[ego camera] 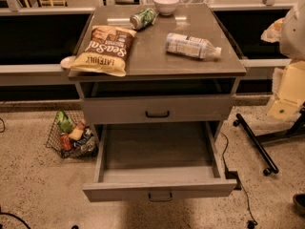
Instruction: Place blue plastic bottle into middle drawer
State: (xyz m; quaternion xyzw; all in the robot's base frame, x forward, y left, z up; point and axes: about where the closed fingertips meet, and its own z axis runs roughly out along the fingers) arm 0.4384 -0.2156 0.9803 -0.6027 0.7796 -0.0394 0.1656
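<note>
The blue plastic bottle (193, 46) lies on its side on the right part of the cabinet top, white cap pointing right. The middle drawer (159, 191) is pulled far out at the bottom of the cabinet, and its long grey tray is empty. My arm hangs at the right edge of the view, and my gripper (284, 106) is at its lower end. It is well to the right of the cabinet, away from both bottle and drawer, and holds nothing that I can see.
On the cabinet top (157, 63) are a chip bag (106, 49) at the left, a green can (143, 18) lying at the back and a white bowl (166, 4). A closed drawer front (157, 109) sits above the open drawer. A wire basket of snacks (71, 135) stands on the floor at the left. A wheeled black stand (257, 144) is at the right.
</note>
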